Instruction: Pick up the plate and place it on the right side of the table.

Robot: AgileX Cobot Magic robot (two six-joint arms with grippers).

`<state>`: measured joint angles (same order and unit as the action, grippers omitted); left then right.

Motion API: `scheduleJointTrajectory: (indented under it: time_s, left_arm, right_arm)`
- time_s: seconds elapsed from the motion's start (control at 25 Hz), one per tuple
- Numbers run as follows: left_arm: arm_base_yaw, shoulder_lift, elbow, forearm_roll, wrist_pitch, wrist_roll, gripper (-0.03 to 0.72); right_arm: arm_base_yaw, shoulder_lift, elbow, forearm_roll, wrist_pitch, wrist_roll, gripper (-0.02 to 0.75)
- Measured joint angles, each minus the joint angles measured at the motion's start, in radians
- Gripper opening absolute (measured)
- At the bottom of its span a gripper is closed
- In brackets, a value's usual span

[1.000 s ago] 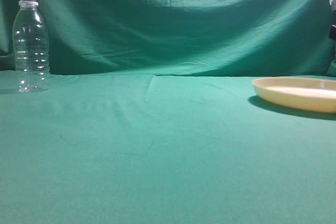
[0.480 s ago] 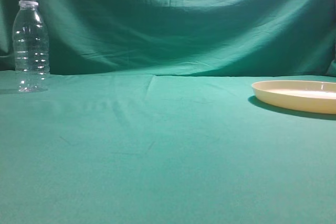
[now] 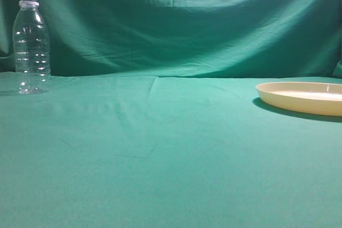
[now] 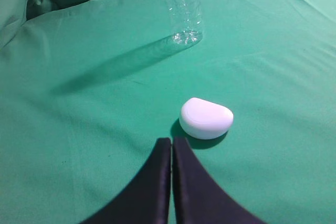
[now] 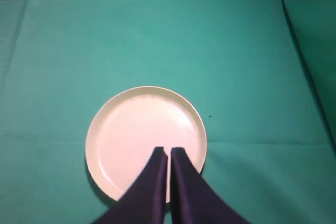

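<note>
1. The plate (image 3: 305, 97) sits flat on the surface (image 3: 160, 158) at the far right of the exterior view, part of it cut off by the picture's edge, its shadow falling to its left.
2. From the right wrist view, the plate (image 5: 146, 142) shows as a full cream round with a raised rim, nothing on it, lying on the teal cloth.
3. The right hand (image 5: 168, 153) hangs above the plate's near half, its two dark fingers pressed together, clenched on nothing.
4. Over on the left, the left hand (image 4: 171, 142) is likewise clenched tight and empty, tips hovering over bare cloth.
5. Just beyond those tips lies a small white rounded object (image 4: 206, 118), near but apart from the fingers.
6. Farther back stands the clear bottle (image 4: 181, 9), upright, casting a long shadow leftward.
7. In the exterior view the bottle (image 3: 31, 45) stands at the far left by the green backdrop (image 3: 176, 20), well apart from the plate.
</note>
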<state>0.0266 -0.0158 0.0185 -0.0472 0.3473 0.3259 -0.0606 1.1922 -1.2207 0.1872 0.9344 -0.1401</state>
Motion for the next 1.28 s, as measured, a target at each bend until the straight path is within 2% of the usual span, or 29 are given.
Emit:
scheduleJointTrajectory:
  time_s: [0.28, 0.48, 0.68, 0.88, 1.12, 1.28]
  left_arm:
    - [0.000, 0.000, 0.000, 0.000, 0.000, 0.000, 0.000]
    - [0.000, 0.000, 0.000, 0.000, 0.000, 0.000, 0.000]
    - [0.000, 0.000, 0.000, 0.000, 0.000, 0.000, 0.000]
    - [0.000, 0.000, 0.000, 0.000, 0.000, 0.000, 0.000]
    - [0.000, 0.000, 0.000, 0.000, 0.000, 0.000, 0.000]
    - [0.000, 0.000, 0.000, 0.000, 0.000, 0.000, 0.000]
  right_arm:
    - [0.000, -0.356, 0.232, 0.186, -0.090, -0.201, 0.000]
    - [0.000, -0.601, 0.359, 0.228, -0.113, -0.259, 0.000]
    - [0.000, -0.779, 0.425, 0.231, -0.051, -0.219, 0.000]
    - [0.000, -0.857, 0.430, 0.184, 0.009, -0.198, 0.000]
    - [0.000, -0.862, 0.475, 0.132, -0.027, -0.112, 0.000]
    - [0.062, -0.893, 0.580, 0.048, -0.145, -0.024, 0.000]
